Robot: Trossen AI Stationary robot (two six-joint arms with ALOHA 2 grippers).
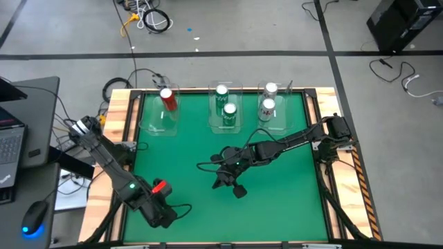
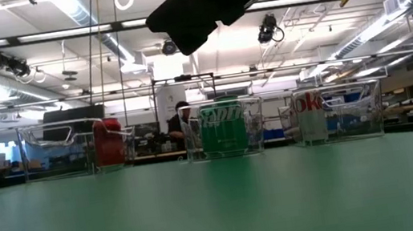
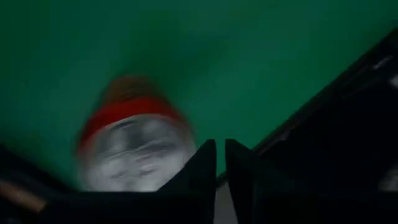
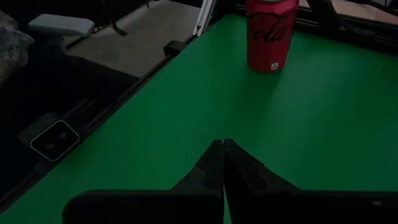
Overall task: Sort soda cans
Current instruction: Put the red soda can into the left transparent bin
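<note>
**Red Can Beside Left Gripper**

Close under the left gripper [image 3: 214,155], whose jaws are being kept barely parted and empty, a red soda can [image 1: 160,187] is standing at the green table's [image 1: 277,200] near left. Mid-table, the right gripper [image 1: 235,188] is being held shut on nothing. Five cans are sitting in the clear bins [image 1: 225,111].

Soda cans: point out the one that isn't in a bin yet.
The red can standing on the green mat near the table's front left, right beside the left gripper. The other five sit in the three clear bins along the far edge.
</note>
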